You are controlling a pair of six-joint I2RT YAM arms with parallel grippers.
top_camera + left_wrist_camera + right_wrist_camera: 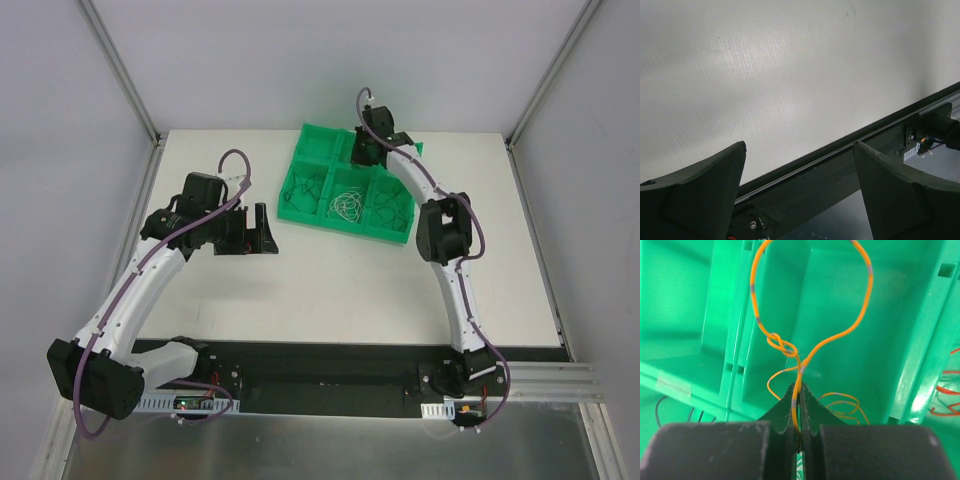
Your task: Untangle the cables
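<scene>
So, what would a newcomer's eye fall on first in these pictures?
First the bright green tray at the far side of the white table, with thin cables in its compartments. Then the right gripper over it, shut on an orange cable that rises in a loop with a small knot. The left gripper hangs open over the table, left of the tray.

A white table (pixel 330 290) sits inside plain pale walls (pixel 300 60) with aluminium corner posts (pixel 118 68), evenly lit.
</scene>
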